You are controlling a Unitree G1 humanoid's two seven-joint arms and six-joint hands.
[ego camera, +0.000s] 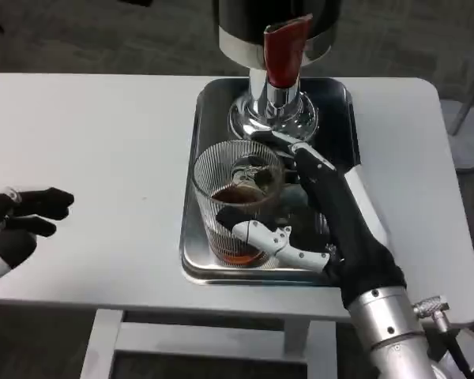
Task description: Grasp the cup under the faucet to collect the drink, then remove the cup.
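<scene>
Ribbed clear glass cup (237, 207), amber drink inside, on shiny steel tray (191, 254) below red-handled faucet (284, 54); right hand (324, 229) clasps cup; left hand (20, 221) empty, fingers apart, above white bench (87, 142).

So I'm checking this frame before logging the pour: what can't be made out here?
- Black and silver drink dispenser: its upper body is cut off by the top edge of the head view.
- Left hand: partly cut off by the left edge.
- Ribbed clear glass cup: its near right side is hidden by the right hand.
- Metal tray: its near right part is covered by that hand.
</scene>
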